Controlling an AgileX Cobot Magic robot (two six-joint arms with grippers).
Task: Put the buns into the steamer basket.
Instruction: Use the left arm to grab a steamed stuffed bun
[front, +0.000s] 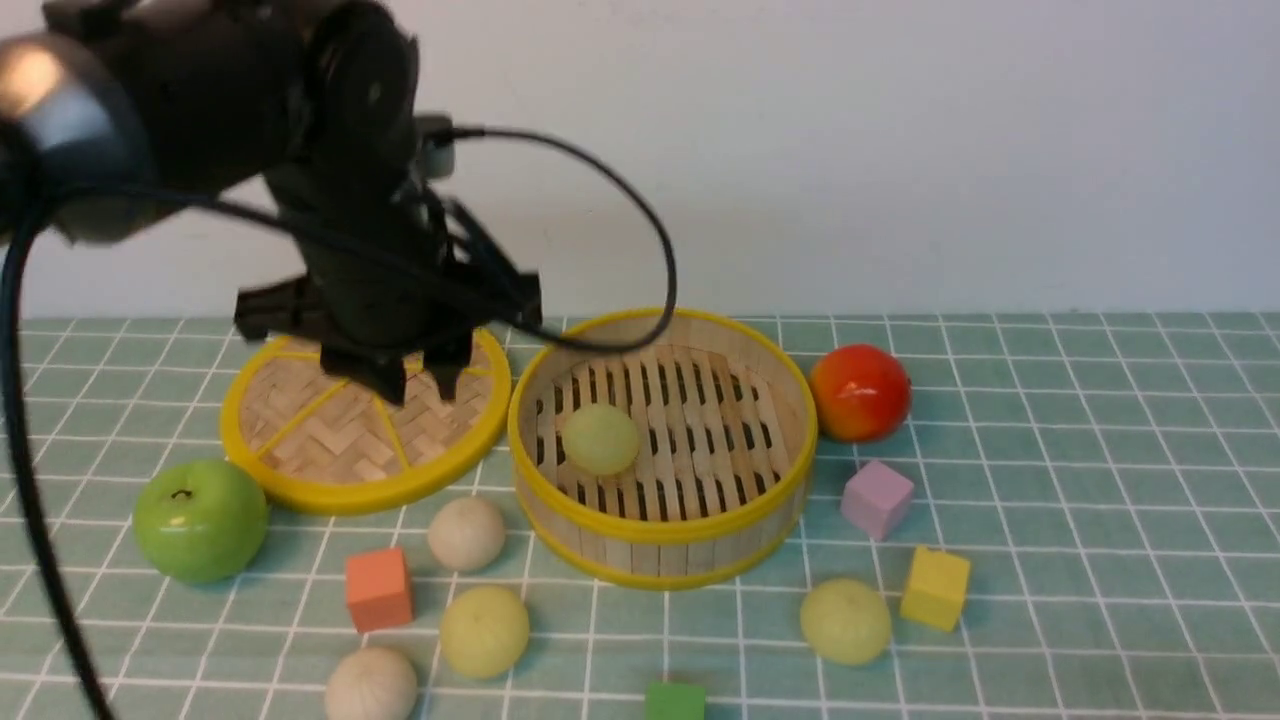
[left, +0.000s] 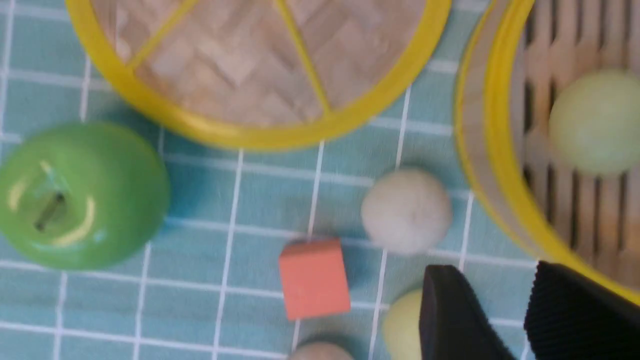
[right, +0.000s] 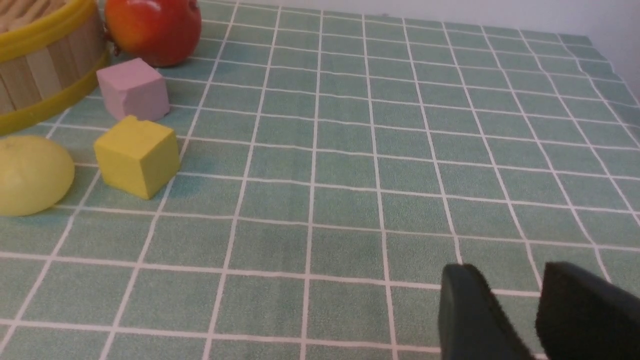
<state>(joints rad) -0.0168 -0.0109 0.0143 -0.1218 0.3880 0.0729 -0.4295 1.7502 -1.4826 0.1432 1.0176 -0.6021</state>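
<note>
1. the left arm (front: 200, 110), a dark blurred bulk nearest the lens, fills the near-left of the front view. its cable (front: 650, 230) loops down across the far rim of the steamer basket (front: 660, 525); whether cable and rim touch i cannot tell.
2. the left pincer (front: 415, 385) hangs above the woven lid (front: 340, 490), jaws parted, nothing between them. the right pincer (right: 525, 320), seen only in its own wrist view, is likewise parted and empty, low over bare tabletop (right: 400, 150).
3. 1 pale green bun (front: 600, 438) lies on the basket's slats, mid-tabletop. 4 lie outside:
   - an off-white bun (front: 466, 533) just beside the basket, on its left-edge side
   - a yellow-green bun (front: 484, 631) nearer the front edge
   - a second off-white bun (front: 371, 685) at the front edge
   - another yellow-green bun (front: 845, 621) towards the front-right
4. risks, as i judge them:
   - a glancing finger would send a round bun rolling
   - the orange cube (front: 378, 588) sits close among the 3 left-hand buns and could snag a finger
   - the green apple (front: 200, 520) near the left edge might be mistaken for a bun
   - a swinging cable could tug the basket
5. hard to see:
   - the picture's edge cuts off the second off-white bun and a green cube (front: 675, 702)
   - the arm hides the lid's far side
   - the left wrist view is smeared, and a finger covers part of the yellow-green bun there
   - the right arm is absent from the front view
</note>
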